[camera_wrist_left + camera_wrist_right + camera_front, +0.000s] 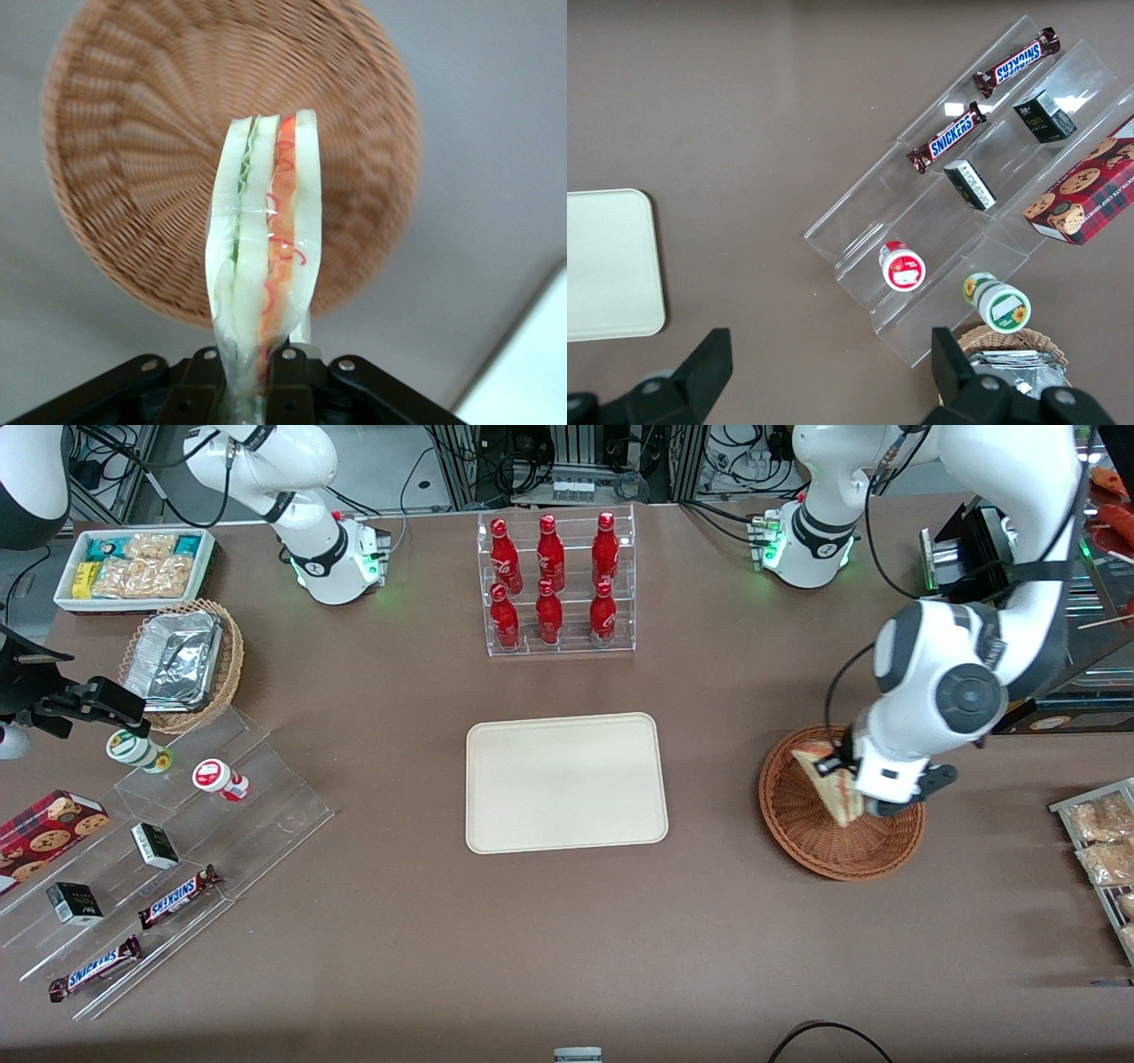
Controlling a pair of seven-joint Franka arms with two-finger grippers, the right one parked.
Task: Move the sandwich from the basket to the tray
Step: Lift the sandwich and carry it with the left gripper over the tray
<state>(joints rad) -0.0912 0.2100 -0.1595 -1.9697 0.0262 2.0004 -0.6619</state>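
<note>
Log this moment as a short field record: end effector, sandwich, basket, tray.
end effector: over the basket, shut on the sandwich
sandwich: clamped at one end between the fingers, hanging above the basket, wrapped in clear film
basket: on the table beside the tray, nothing else seen in it
tray: flat on the table, nothing on it

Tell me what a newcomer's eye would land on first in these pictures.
First, the gripper holding the wrapped triangular sandwich just above the reddish-brown wicker basket at the working arm's end of the table. Next, the bare cream tray at the table's middle. Then the clear rack of six red bottles, farther from the front camera than the tray.
</note>
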